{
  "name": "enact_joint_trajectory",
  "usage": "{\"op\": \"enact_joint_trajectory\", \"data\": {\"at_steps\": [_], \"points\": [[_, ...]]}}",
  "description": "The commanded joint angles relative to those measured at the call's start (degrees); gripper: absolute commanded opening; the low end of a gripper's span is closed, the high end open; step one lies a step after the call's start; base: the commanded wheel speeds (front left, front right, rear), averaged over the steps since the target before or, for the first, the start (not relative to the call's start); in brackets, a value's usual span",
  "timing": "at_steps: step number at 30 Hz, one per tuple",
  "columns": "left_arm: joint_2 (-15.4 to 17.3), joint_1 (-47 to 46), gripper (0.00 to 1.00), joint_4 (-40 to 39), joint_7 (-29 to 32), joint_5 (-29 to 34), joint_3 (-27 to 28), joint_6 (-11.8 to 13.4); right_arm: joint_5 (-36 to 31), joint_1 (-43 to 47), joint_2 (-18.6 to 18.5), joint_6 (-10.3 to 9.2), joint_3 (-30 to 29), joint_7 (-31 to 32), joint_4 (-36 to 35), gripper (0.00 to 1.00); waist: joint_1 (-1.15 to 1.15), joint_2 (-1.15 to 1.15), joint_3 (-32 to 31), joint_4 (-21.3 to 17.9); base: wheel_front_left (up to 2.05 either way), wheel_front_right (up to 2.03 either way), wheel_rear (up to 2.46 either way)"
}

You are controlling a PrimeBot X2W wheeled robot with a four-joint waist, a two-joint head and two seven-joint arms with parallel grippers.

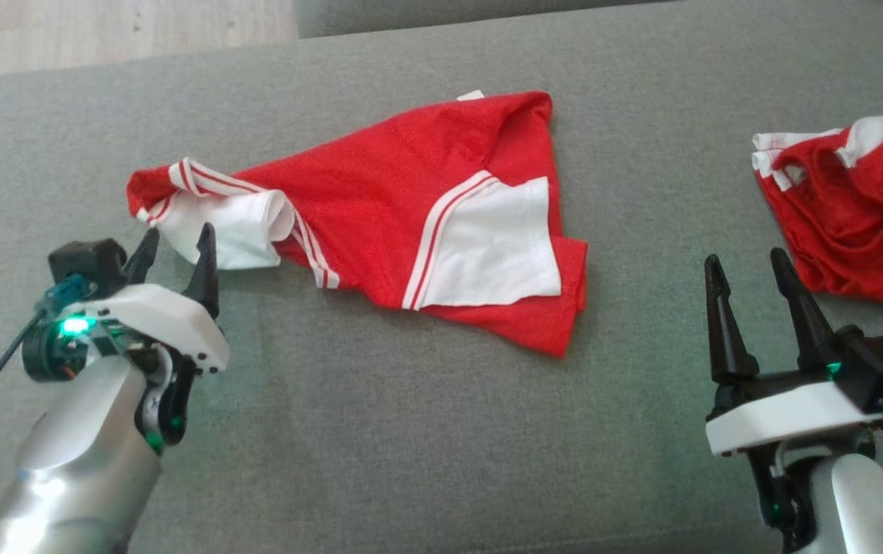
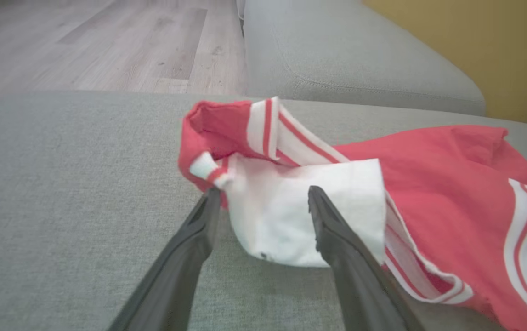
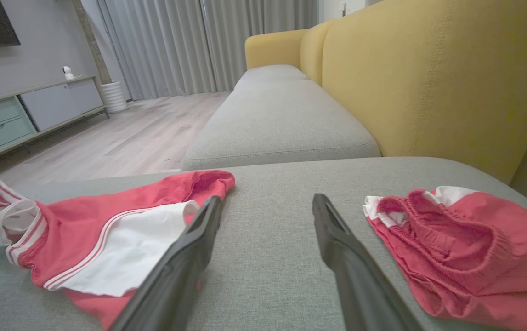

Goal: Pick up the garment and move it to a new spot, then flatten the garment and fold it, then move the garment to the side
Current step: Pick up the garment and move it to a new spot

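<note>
My left gripper [image 1: 179, 242] gapes empty at the curled white sleeve [image 1: 233, 227] of the garment [image 1: 410, 192] lying mid-cushion [image 1: 410, 423], my right gripper [image 1: 745, 265] open and empty too, and I judge that pinching one loose layer could bunch it rather than flatten it.

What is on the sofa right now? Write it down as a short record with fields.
surface: grey fabric sofa cushion
main garment: red mesh garment with white panels, spread but creased, centre
second garment: crumpled red and white garment, at the robot's right
left fingers: open, white sleeve end between them
right fingers: open, over bare cushion between the two garments
</note>
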Motion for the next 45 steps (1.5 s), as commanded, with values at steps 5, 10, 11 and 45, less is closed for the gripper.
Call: {"op": "enact_joint_trajectory", "data": {"at_steps": [5,10,11,45], "points": [[1.7,-1.4,1.0,-2.3,-3.6,1.7,0.9,-1.5,-0.9,-2.0,-0.3,0.37,0.6,-0.5,-0.8,1.0,0.0,0.0,-3.4,2.2,0.0,0.0,0.0],[1.9,1.9,1.0,-4.5,-6.1,2.5,-0.3,-1.8,-1.8,-1.2,-0.3,0.37,-0.8,0.0,-0.1,1.0,0.0,0.0,-7.5,4.1,0.0,0.0,0.0],[1.8,2.9,1.0,-5.1,-6.6,2.3,-0.2,-1.6,-2.0,-0.9,-0.3,0.37,-1.2,0.1,-0.1,1.0,0.0,0.0,-8.4,4.5,0.0,0.0,0.0],[5.0,39.0,1.0,-34.1,-12.8,6.5,5.1,12.8,0.9,11.2,-0.3,0.37,0.9,-3.6,3.8,1.0,0.0,0.0,-15.0,9.0,0.0,0.0,0.0]]}}
